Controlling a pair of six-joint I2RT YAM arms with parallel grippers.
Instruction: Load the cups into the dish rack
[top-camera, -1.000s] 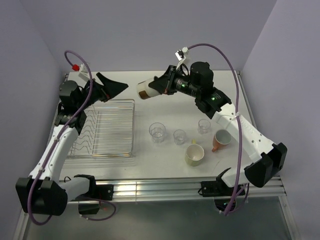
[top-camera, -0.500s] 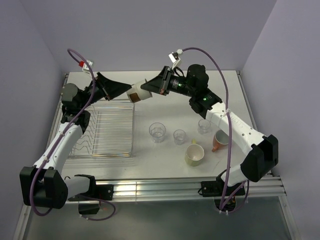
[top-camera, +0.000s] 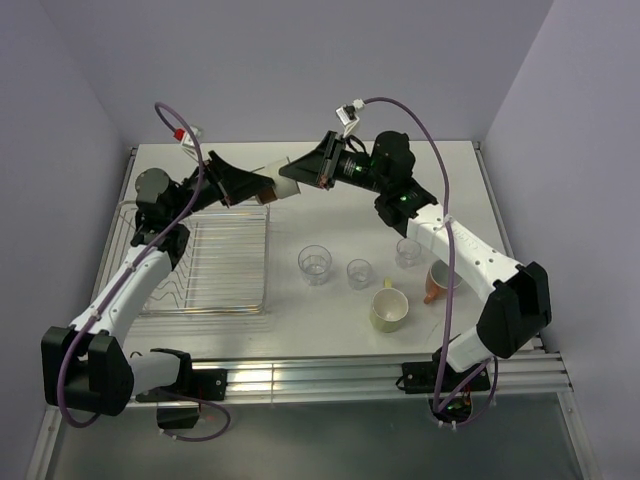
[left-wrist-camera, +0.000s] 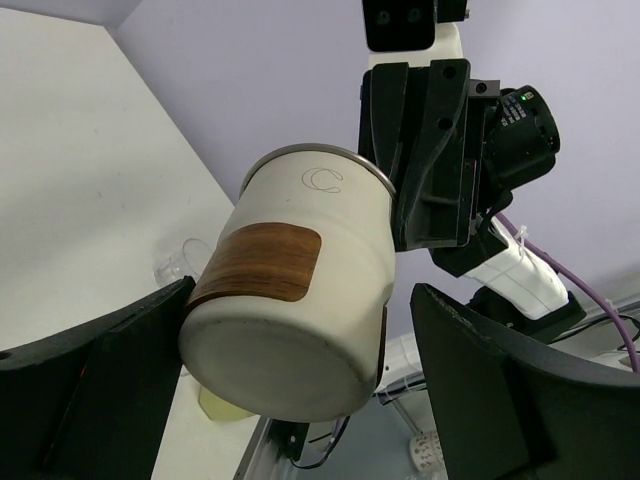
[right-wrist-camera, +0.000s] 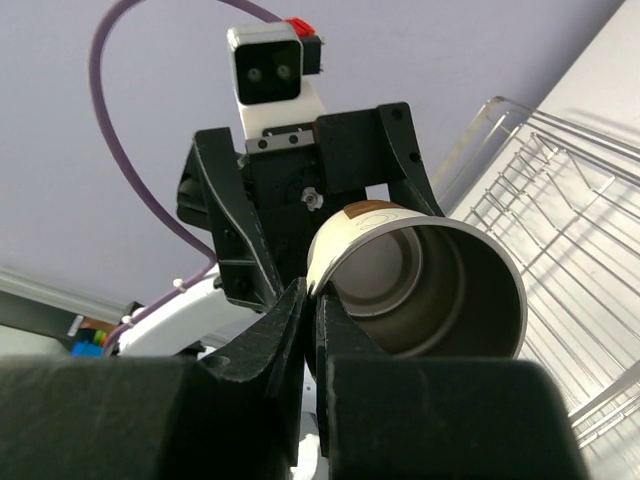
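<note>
A brown-and-cream cup (top-camera: 283, 180) hangs on its side in the air above the far right corner of the dish rack (top-camera: 215, 265). My right gripper (top-camera: 303, 174) is shut on its rim (right-wrist-camera: 325, 262), one finger inside and one outside. My left gripper (top-camera: 262, 186) is open, its two fingers flanking the cup's base (left-wrist-camera: 280, 365); a gap shows at the right finger (left-wrist-camera: 480, 380). The wire rack (right-wrist-camera: 570, 190) holds no cups. Three clear tumblers (top-camera: 315, 263) (top-camera: 359, 273) (top-camera: 407, 251), a yellow-green mug (top-camera: 389, 310) and a salmon mug (top-camera: 441, 281) stand on the table.
The remaining cups cluster to the right of the rack, under the right arm's forearm (top-camera: 470, 255). Purple cables loop above both wrists. The table's metal rail (top-camera: 330, 375) runs along the near edge, and walls close in the back and both sides.
The right gripper has carried the cup leftward toward the rack's far corner. The left gripper has swung right and forward until its open fingers sit around the cup's base.
</note>
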